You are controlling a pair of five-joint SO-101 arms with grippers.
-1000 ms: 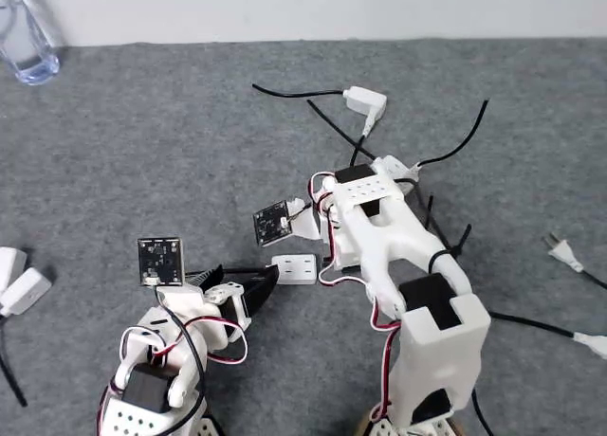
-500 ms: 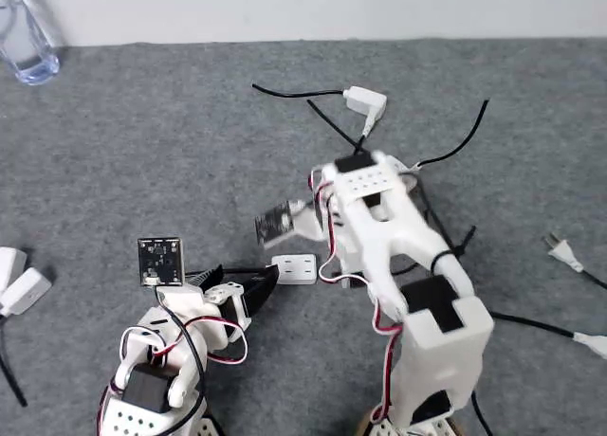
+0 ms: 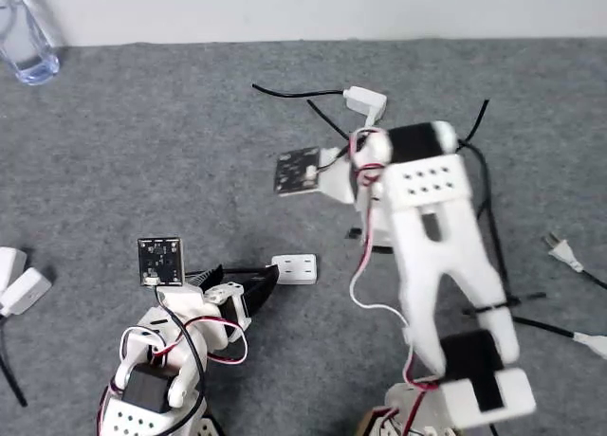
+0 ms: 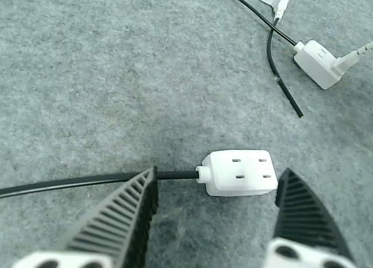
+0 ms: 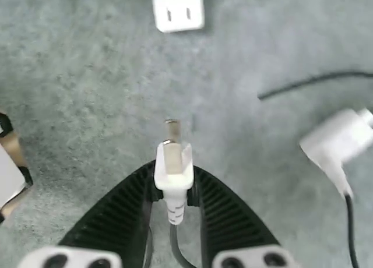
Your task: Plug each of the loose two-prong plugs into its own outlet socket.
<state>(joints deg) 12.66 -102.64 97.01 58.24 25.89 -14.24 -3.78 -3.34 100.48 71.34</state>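
Grey felt tabletop (image 3: 133, 142) all around. Nearest, the left tool (image 4: 218, 180) stands spread wide, with the socket (image 4: 239, 173) lying just at its fingertips. Farther on, the right tool (image 5: 173, 180) is pinching a plug (image 5: 173, 160), prongs pointing outward. Beyond lies a white adapter (image 3: 365, 101).

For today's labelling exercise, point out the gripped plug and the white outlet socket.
plug (image 5: 173, 166), right wrist view, on its white body.
outlet socket (image 4: 239, 173), left wrist view, on its slotted top face.

Overhead, 2 wrist close-ups, outlet socket (image 3: 294, 268) shared
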